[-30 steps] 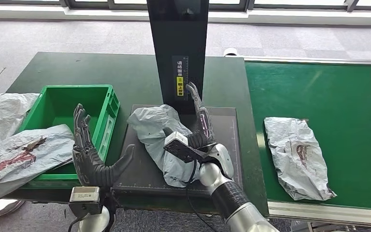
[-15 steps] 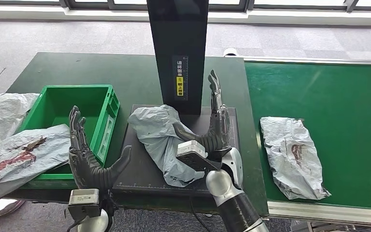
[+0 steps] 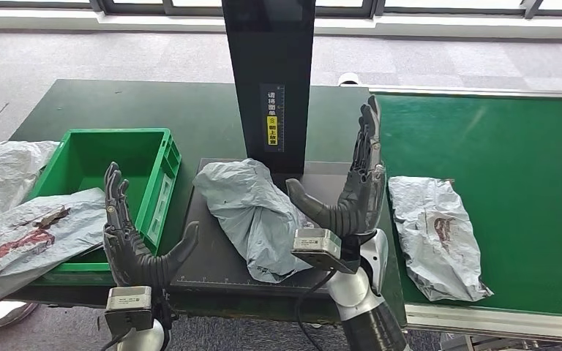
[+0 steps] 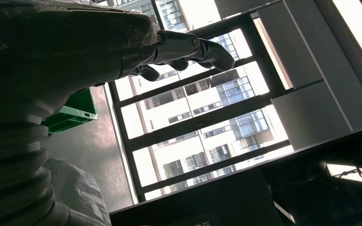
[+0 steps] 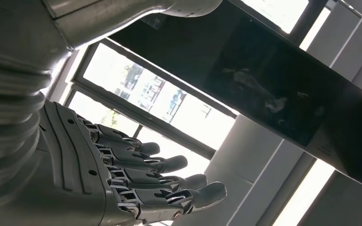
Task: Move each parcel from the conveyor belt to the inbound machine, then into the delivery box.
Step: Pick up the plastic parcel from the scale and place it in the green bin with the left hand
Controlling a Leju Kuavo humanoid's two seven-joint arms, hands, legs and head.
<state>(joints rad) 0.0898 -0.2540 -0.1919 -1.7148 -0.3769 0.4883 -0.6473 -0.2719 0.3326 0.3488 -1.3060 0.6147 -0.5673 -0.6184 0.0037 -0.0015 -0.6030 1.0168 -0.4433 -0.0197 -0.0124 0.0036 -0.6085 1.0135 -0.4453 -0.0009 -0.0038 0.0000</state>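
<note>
Parcel [image 3: 256, 216] lies on the machine [image 3: 212, 256] for scanning, flanked by your empty hands: left hand [image 3: 128, 241] and right hand [image 3: 355, 191], fingers spread upright. Box [image 3: 162, 153] sits left; another parcel [image 3: 439, 238] waits right on the belt [image 3: 519, 168].

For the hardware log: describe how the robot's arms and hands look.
Both hands, the left hand and the right hand, are dark grey with segmented fingers and thick thumbs. Each wrist carries a small silver-grey camera box trailing a black cable. The forearms below are silver, the right one with a black ribbed band.
</note>
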